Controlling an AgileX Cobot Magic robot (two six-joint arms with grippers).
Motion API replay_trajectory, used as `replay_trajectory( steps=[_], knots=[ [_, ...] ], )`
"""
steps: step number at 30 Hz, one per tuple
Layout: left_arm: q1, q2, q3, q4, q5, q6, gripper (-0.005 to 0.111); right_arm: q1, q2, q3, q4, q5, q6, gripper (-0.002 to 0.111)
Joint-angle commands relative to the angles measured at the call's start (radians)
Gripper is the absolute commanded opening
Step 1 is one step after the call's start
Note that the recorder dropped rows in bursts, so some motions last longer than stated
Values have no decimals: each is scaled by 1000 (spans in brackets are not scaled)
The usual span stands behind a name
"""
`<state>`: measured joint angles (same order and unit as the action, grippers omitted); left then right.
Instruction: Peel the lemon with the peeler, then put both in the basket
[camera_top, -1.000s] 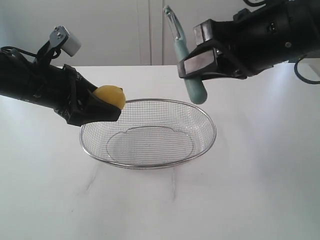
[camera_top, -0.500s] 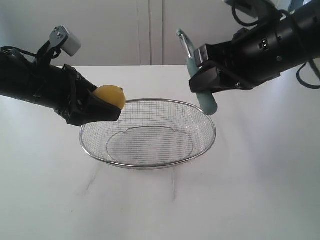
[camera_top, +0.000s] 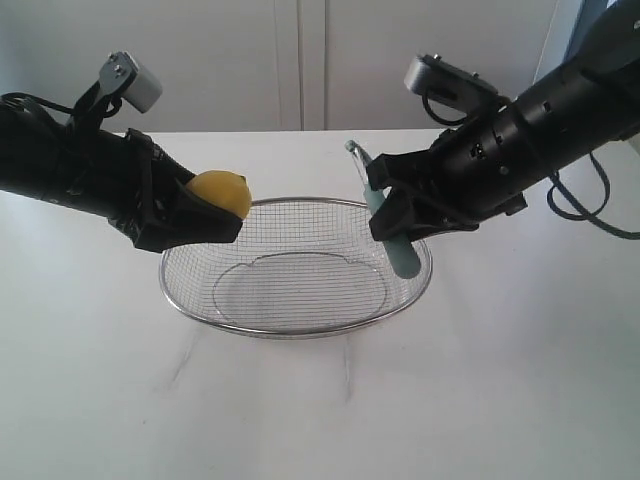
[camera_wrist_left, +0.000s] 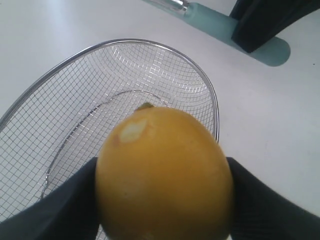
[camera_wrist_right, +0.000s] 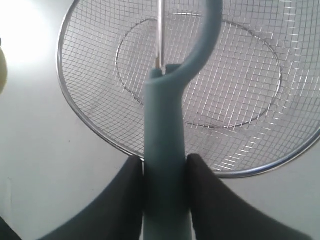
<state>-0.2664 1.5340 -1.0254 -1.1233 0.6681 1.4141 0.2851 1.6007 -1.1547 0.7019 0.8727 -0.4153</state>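
Note:
The yellow lemon (camera_top: 224, 192) hangs over the left rim of the wire-mesh basket (camera_top: 300, 333), with my left gripper (camera_top: 222, 207) shut on it. In the left wrist view the lemon (camera_wrist_left: 165, 175) fills the space between the two dark fingers (camera_wrist_left: 265, 200), and a pale peeled patch shows near its top. My right gripper (camera_top: 395, 215) is shut on the teal handle of the peeler (camera_top: 403, 258), just above the basket's right rim. Its looped head points up and to the left. In the right wrist view the peeler (camera_wrist_right: 165, 115) runs out over the basket (camera_wrist_right: 90, 125).
The basket stands in the middle of a white table (camera_top: 500, 400). A pale wall with cabinet doors (camera_top: 300, 60) rises behind the table's far edge. A dark cable (camera_top: 580, 215) hangs from the right arm.
My right gripper has come down with the peeler, from high above the basket to just over its right rim. The left gripper and lemon have not moved.

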Motion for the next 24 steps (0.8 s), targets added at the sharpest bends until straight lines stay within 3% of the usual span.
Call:
replay_trajectory(
  steps=[1, 13, 24],
  knots=[
    [-5, -4, 1, -27, 24, 0, 0, -8, 26, -10, 3, 1, -7, 0],
    [-5, -4, 1, -27, 24, 0, 0, 3, 93, -10, 146, 52, -79, 0],
    [-5, -4, 1, -27, 24, 0, 0, 134, 163, -10, 185, 52, -79, 0]
  ],
)
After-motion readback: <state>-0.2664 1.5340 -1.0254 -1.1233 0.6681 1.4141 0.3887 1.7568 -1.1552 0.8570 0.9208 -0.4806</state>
